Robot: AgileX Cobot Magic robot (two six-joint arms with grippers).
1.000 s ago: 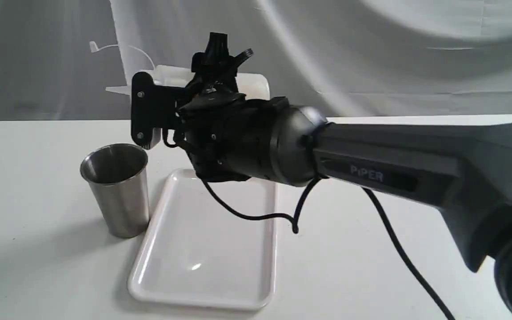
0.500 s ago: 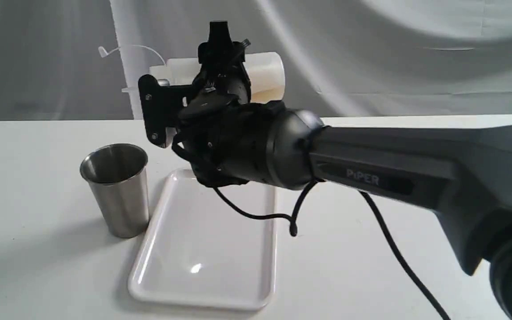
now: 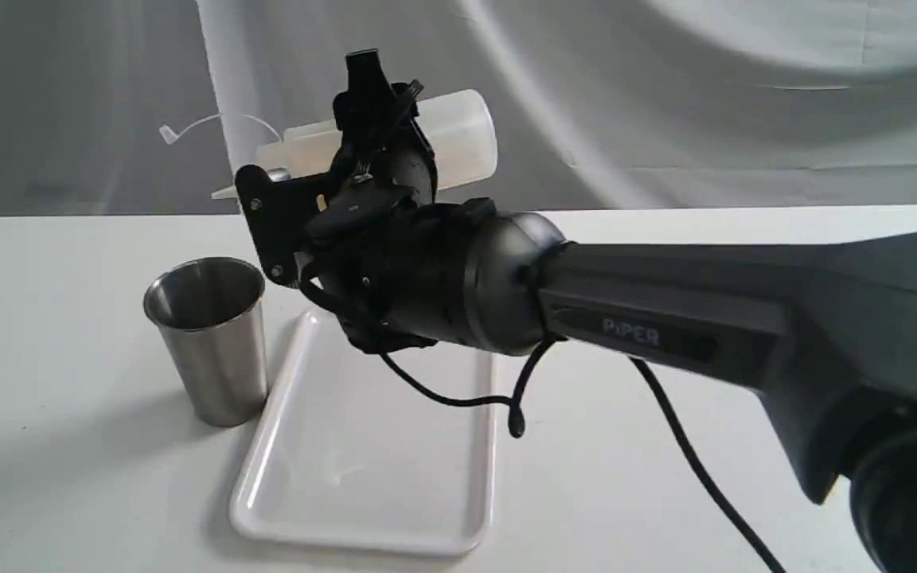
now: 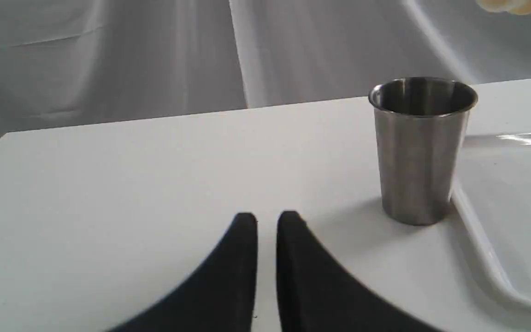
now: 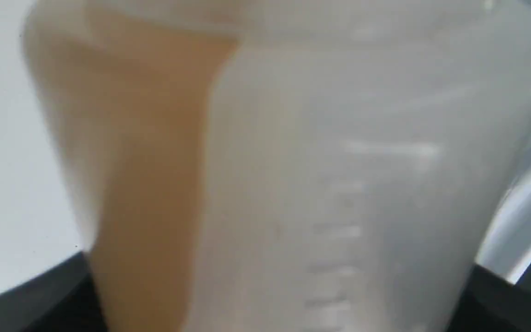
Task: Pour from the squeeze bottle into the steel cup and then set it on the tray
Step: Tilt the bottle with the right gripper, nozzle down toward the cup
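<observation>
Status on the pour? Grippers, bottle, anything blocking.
Right gripper shut on squeeze bottle, tipped near level, nozzle toward steel cup, no stream visible. Left gripper shut, empty. Tray bare; nothing blocking.

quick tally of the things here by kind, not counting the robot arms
squeeze bottle: 1
steel cup: 1
tray: 1
total: 3
</observation>
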